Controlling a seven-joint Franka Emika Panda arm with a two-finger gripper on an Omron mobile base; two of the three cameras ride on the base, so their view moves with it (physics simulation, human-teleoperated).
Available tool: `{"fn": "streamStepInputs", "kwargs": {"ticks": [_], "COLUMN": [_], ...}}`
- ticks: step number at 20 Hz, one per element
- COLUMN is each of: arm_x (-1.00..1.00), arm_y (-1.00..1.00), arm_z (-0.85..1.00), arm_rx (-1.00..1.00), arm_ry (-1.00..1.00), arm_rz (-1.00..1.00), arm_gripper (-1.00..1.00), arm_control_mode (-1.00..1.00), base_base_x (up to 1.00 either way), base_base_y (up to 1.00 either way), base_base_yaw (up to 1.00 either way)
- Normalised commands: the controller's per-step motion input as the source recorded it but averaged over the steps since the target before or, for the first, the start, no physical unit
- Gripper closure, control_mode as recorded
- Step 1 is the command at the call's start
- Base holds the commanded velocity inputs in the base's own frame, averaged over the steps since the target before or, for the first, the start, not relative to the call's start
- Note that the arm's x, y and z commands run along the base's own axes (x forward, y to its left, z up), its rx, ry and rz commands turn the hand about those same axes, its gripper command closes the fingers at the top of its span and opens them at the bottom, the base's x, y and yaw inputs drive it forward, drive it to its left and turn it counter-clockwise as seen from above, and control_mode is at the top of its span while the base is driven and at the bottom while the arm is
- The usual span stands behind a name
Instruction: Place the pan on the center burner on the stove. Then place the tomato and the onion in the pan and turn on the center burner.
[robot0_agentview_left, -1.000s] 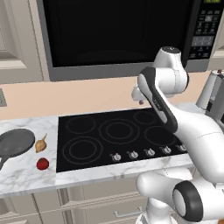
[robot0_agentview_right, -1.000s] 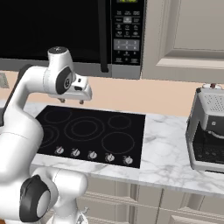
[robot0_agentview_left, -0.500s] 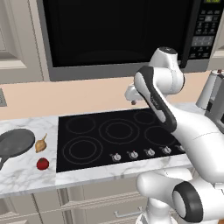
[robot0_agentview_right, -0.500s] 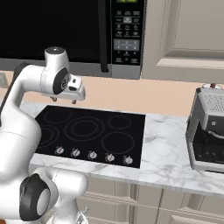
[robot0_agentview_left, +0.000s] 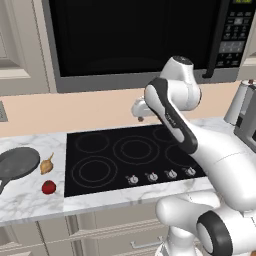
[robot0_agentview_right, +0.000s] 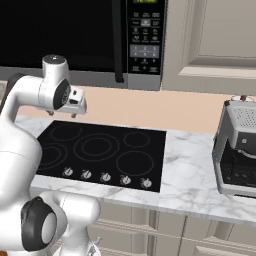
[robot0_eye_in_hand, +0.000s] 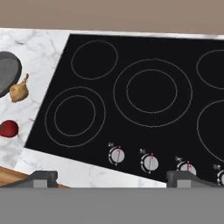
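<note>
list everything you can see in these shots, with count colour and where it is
pan: 1, dark grey, on the marble counter left of the stove
onion: 1, golden-brown, beside the pan
tomato: 1, red, on the counter in front of the onion
stove: 1, black glass, set in the counter, nothing on it
center burner: 1, grey rings, middle of the stove, bare
knobs: 5, silver, along the stove's front edge
microwave: 1, black, above the stove
coffee machine: 1, grey and black, on the counter right of the stove
gripper: 1, white, high above the stove; open, holding nothing
</note>
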Motion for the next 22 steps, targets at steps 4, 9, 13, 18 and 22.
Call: {"fn": "streamStepInputs", "kwargs": {"ticks": [4,9,13,18,22], "arm_x": [-0.03,-0.10,-0.05,-0.03,-0.04], "arm_y": [0.44,0.42,0.44,0.44,0.42], "arm_z": [-0.02,-0.01,-0.01,0.00,-0.01], "arm_rx": [0.00,0.00,0.00,0.00,0.00], "arm_ry": [-0.08,-0.06,-0.03,-0.03,0.00], "arm_rz": [0.03,0.02,0.02,0.02,0.02], "arm_gripper": [-1.00,-1.00,-1.00,-1.00,-1.00], "arm_control_mode": [-1.00,-1.00,-1.00,-1.00,-1.00], "base_base_x": [0.00,0.00,0.00,0.00,0.00], "base_base_y": [0.00,0.00,0.00,0.00,0.00], "base_base_yaw": [0.00,0.00,0.00,0.00,0.00]}}
